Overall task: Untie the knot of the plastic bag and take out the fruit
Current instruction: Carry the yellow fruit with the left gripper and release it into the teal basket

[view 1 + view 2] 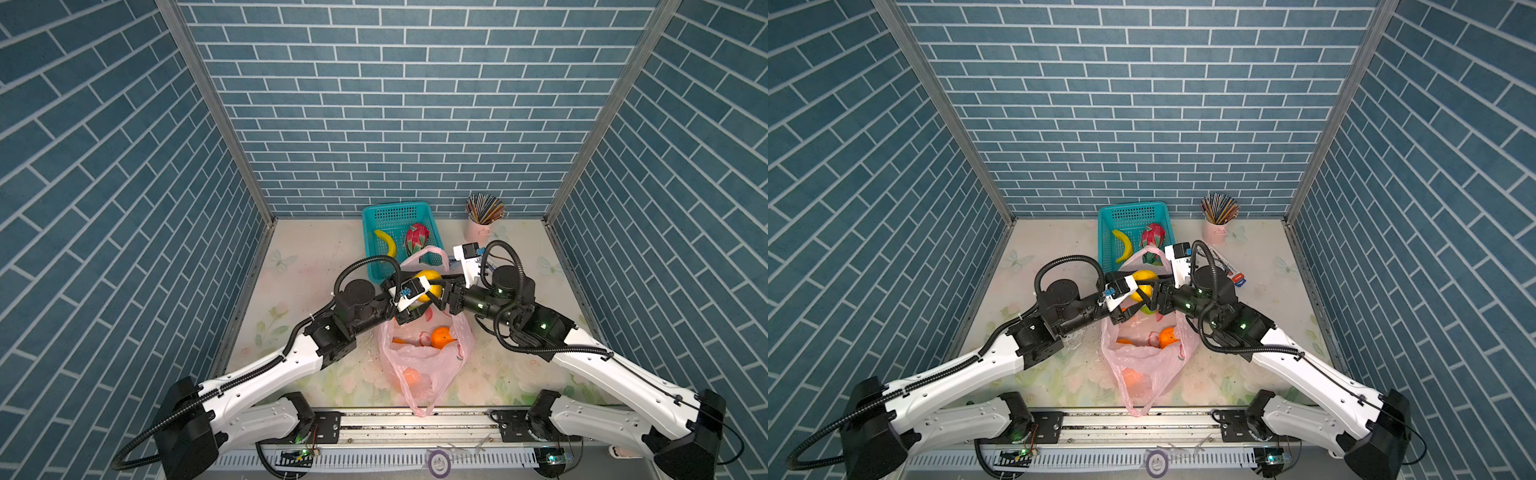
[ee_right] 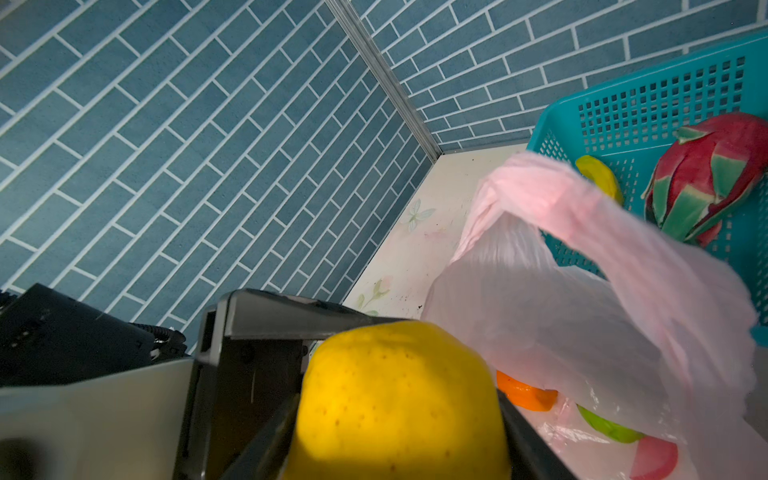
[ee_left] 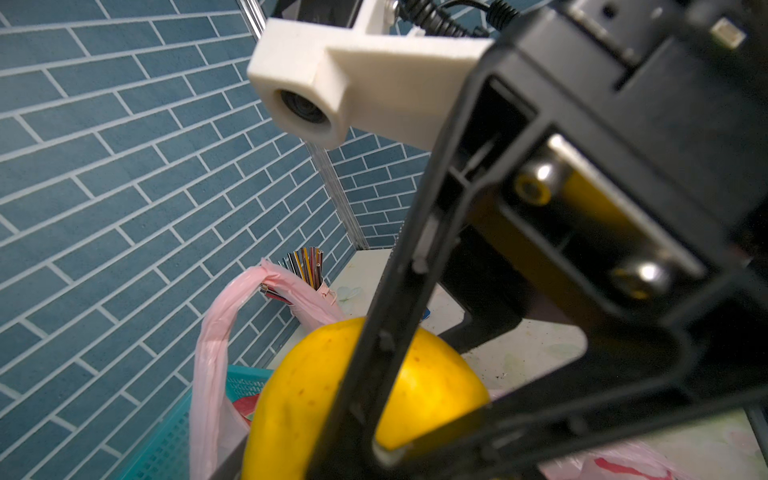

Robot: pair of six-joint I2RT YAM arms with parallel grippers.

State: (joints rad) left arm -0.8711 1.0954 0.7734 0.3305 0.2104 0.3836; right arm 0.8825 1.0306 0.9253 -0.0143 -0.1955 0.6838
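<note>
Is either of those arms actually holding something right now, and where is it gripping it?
The right tool clamps the yellow fruit by its two opposite sides. Whether the left tool grips it too cannot be told.

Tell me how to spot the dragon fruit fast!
Find the teal basket at the foot of the blue brick back wall. Two things lie in it: the dragon fruit is on the right, a banana on the left. It is the red one with green scales, not the curved yellow one.

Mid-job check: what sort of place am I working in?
Probably a staged robot test cell: brick-print panel walls, floral-covered table, arm mounting rail along the front.
</note>
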